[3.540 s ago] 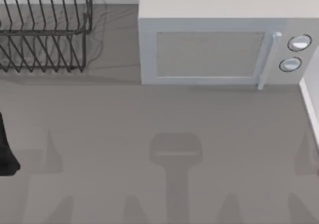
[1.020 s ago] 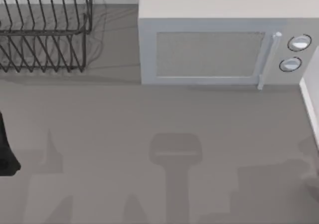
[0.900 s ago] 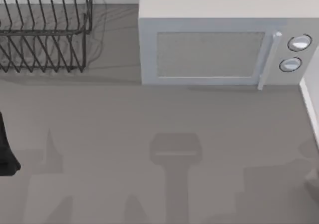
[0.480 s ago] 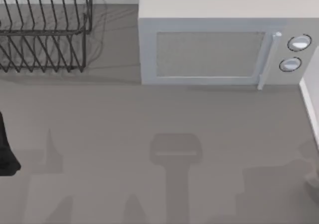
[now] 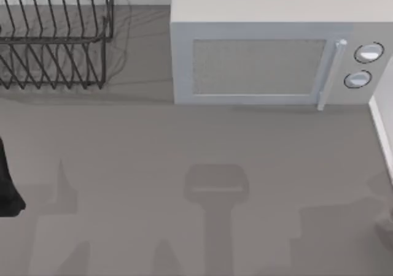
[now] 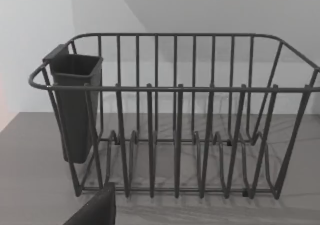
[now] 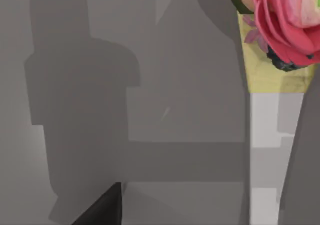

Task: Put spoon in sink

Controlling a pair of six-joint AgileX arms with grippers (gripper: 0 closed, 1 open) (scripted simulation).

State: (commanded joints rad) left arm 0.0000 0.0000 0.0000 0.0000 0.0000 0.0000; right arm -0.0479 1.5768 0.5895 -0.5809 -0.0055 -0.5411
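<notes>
Wire dish rack [image 6: 175,115], boxy white microwave [image 5: 270,49], matte grey counter [image 5: 184,141], grippers' jaw state unreadable.

- White microwave [image 5: 270,49] at the back of the grey counter [image 5: 184,141], door shut, vertical handle [image 5: 328,73] near its right side, two round knobs [image 5: 367,53] stacked beside the handle.
- Dark wire dish rack [image 5: 55,37] at the back left, well apart from the microwave; upright bars and looped dividers plain in the left wrist view.
- Dark cutlery cup [image 6: 75,105] hung on one end of the rack.
- Pink flower [image 7: 282,20] with a yellow patch under it, over a pale strip, in the right wrist view.
</notes>
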